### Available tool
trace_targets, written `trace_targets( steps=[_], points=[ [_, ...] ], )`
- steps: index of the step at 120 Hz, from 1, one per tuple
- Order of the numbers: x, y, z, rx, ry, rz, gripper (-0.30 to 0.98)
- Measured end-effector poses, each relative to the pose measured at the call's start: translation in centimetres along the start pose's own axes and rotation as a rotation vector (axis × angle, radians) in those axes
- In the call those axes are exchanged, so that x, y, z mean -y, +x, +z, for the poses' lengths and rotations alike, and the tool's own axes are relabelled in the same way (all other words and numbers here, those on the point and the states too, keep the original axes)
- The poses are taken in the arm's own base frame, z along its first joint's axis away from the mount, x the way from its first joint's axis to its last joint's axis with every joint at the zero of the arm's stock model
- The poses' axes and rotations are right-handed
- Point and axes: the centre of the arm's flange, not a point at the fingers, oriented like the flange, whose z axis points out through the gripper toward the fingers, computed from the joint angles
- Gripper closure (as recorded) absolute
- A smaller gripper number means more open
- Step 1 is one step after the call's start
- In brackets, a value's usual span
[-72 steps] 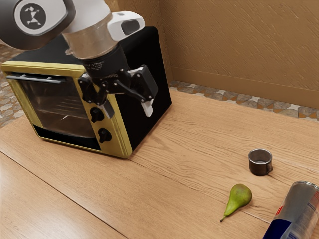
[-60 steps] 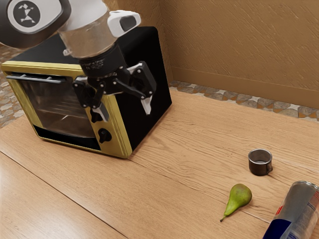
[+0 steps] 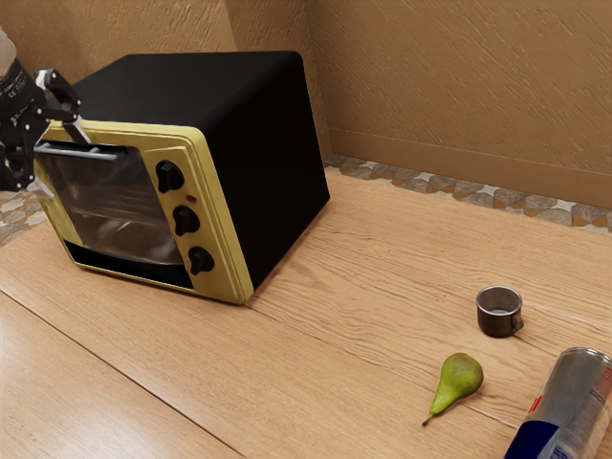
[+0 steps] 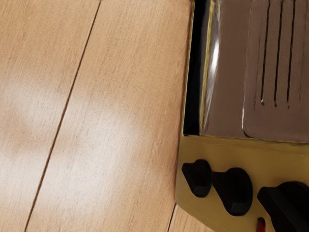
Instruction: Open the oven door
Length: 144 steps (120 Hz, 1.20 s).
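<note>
The oven door (image 3: 110, 210) looks closed, at the front of the oven (image 3: 273, 143), beside its 3 knobs (image 3: 185, 220). By the oven's handle (image 3: 105, 154), the claw (image 3: 63, 163) is spread apart. A misaligned grasp could slip off; pushing sideways could skid the oven across the worktop (image 3: 335, 287).

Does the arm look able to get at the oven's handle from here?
Likely yes: my hand is open, right by the handle, and I see nothing blocking it. The pear, cup and can are well out of the way.
</note>
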Motion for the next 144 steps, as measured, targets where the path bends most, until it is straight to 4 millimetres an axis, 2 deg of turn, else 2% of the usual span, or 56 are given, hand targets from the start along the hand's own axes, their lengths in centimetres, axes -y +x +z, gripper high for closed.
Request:
trace_targets(
  steps=[12, 33, 40, 48, 52, 60, 74, 82, 94, 101, 111, 120, 130, 144],
  points=[
    [-1.1, 0.6, 0.6, -0.008, -0.073, -0.088, 0.0],
    [-2.3, 4.5, 1.3, -0.024, -0.145, -0.247, 0.0],
    [-2.2, 3.9, 1.1, -0.02, -0.163, -0.246, 0.0],
    [-0.6, 1.9, 0.1, 0.0, -0.174, -0.22, 0.0],
    [0.0, 1.7, -0.2, 0.002, -0.168, -0.216, 0.0],
    [0.1, 3.3, 0.9, -0.02, -0.137, -0.218, 0.0],
    [-2.1, 5.2, 3.8, -0.048, -0.105, -0.19, 0.0],
    [-2.5, 6.2, 4.1, -0.056, -0.115, -0.171, 0.0],
    [-2.2, 9.6, 4.5, -0.057, -0.125, -0.19, 0.0],
    [-2.4, 11.2, 5.4, -0.054, -0.118, -0.191, 0.0],
    [-2.6, 13.0, 6.4, -0.052, -0.116, -0.181, 0.0],
    [-2.6, 14.3, 6.2, -0.059, -0.127, -0.167, 0.0],
    [-3.5, 13.7, 6.0, -0.061, -0.141, -0.113, 0.0],
    [-4.9, 11.9, 7.2, -0.055, -0.148, -0.02, 0.0]
  ],
)
